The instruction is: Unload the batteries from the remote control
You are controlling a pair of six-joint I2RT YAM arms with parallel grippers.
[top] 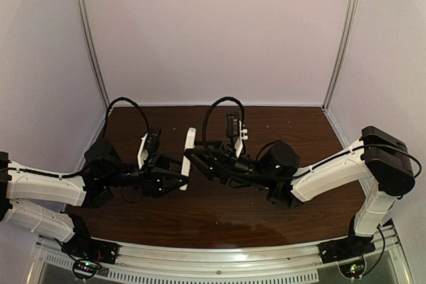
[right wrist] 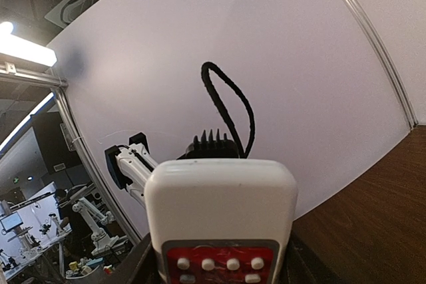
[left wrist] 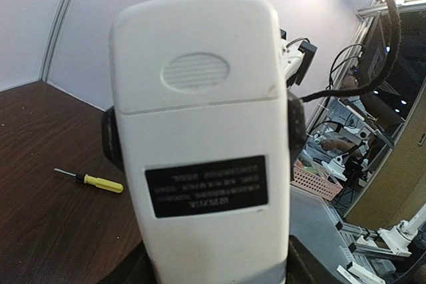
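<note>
The white remote control (top: 188, 156) is held upright above the table between both arms. The left wrist view shows its plain back (left wrist: 206, 131) with a ridged thumb grip and a black label; the battery cover is closed. The right wrist view shows its face (right wrist: 221, 204) with the red button panel. My left gripper (top: 180, 181) is shut on the remote's lower end, its dark fingers (left wrist: 303, 267) on either side. My right gripper (top: 194, 159) is shut on the remote from the other side, its fingers (right wrist: 138, 261) flanking it. The batteries are hidden.
A yellow-handled screwdriver (left wrist: 93, 181) lies on the brown wooden table (top: 293, 131) to the right of the remote. White walls close the back and both sides. Black cables loop above both wrists.
</note>
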